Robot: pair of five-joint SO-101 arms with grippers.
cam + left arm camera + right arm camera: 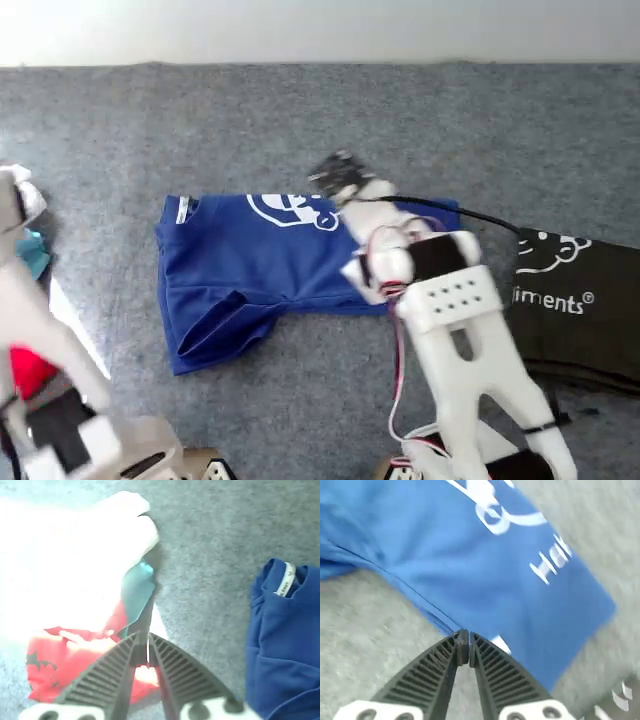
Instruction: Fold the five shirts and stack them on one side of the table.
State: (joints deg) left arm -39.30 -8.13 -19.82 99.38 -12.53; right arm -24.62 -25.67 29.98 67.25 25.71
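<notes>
- You are working on the blue shirt (250, 265); it is lying mid-table with the print facing up, the collar pointing to 9 o'clock and one sleeve bunching at 7 o'clock; I am judging this as the fold step, only partly done
- Your right gripper (463, 636) is sitting at the shirt's edge, with the arm coming in from 5 o'clock in the high view; the jaws are pressing together with no gap; I cannot tell whether any cloth is pinched between them
- Your left gripper (143, 639) is hanging over the heap at 9 o'clock, jaws closed and holding nothing; it is well clear of the blue collar
- That heap is showing a white shirt (65, 565), a teal shirt (137, 590) and a red shirt (65, 665); they are looking crumpled, so probably waiting their turn
- The black shirt (580, 310) is lying flat at 3 o'clock on the grey table (450, 130), well apart from the heap; it is looking folded, so I am guessing that side is becoming the stack
- Next you are probably needing to open the right jaws, take a firm bite of the hem and carry it across; the bunched sleeve is needing tucking first, or the fold is going to come out lumpy
</notes>
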